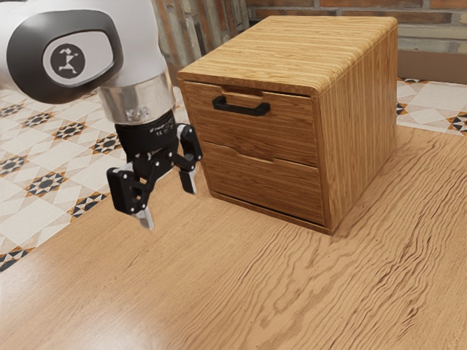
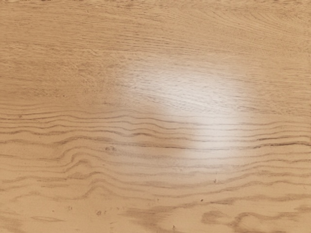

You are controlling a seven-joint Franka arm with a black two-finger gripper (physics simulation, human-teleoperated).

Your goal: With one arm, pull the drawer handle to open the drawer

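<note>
On the upper drawer (image 1: pixel 252 125) of the wooden cabinet (image 1: pixel 354 109), the black handle (image 1: pixel 241 108) lies at about 1 o'clock from the gripper (image 1: pixel 169 204) in the exterior view, higher up and well apart. Its long axis runs roughly 9 to 3 o'clock across the drawer front, which is not yet drawn out. The fingers are spread and hold nothing, pointing down over the table (image 1: pixel 292 292). Bare tabletop toward 6 and 7 o'clock leaves room to pull.
</note>
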